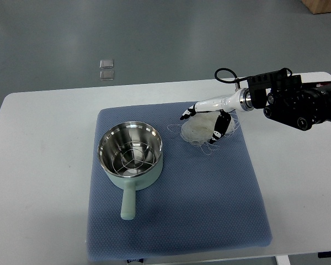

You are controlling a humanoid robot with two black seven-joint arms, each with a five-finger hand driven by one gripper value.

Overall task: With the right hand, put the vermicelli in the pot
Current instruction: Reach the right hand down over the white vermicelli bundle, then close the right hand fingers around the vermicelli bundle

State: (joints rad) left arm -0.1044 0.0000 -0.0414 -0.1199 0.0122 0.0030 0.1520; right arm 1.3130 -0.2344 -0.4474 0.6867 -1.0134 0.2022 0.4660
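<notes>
Top view is showing the right hand [205, 118] reaching in from 3 o'clock, palm down over the vermicelli [200, 130]. At 9 o'clock of the noodles, a pale-green pot [131, 155] is sitting apart on the blue mat [209, 199]; nothing is lying between. Fingers [218, 132] are spreading around the nest, touching it without closing.

I see: white table [44, 165]; blue mat [209, 204]; green pot [131, 154], steel inside, wire rack in it, handle toward me; vermicelli [197, 130] right of the pot; right hand [207, 118] over it, fingers spread, touching the strands.
</notes>
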